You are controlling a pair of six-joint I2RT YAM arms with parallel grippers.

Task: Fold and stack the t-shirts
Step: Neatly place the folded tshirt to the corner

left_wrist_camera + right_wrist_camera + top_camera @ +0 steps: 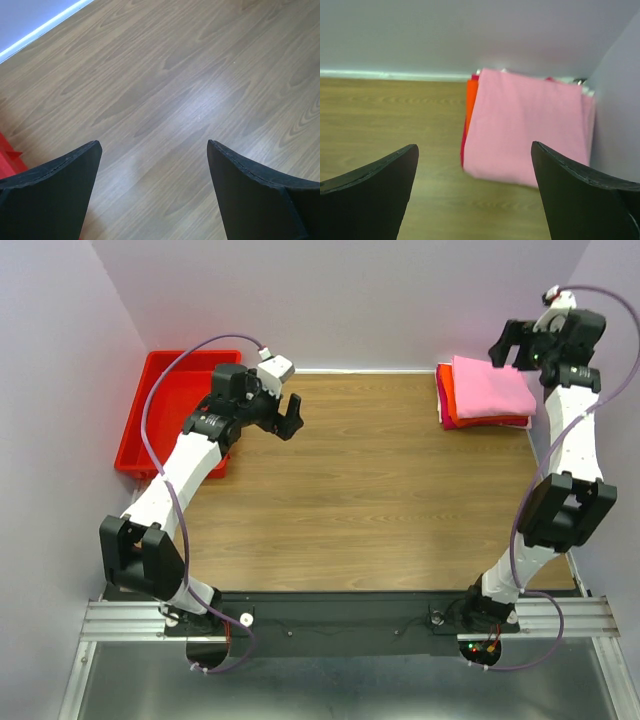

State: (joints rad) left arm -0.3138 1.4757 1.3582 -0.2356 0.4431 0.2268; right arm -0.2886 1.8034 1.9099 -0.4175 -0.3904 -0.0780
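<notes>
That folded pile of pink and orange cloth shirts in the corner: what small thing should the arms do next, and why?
Probably just draw the right tool back from the stack of folded cloth t-shirts. The light pink shirt lies flat on top of the orange and darker ones, both tools stand open and empty, and no loose shirt shows on the wooden table, so the stacking looks finished.

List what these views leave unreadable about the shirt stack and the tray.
- Darker pink-red shirt: only an edge shows in both views, under the orange shirt and light pink shirt.
- Fold neatness of the lower shirts: covered.
- Red tray: interior partly behind the left arm, top view; only a corner in the left wrist view.
</notes>
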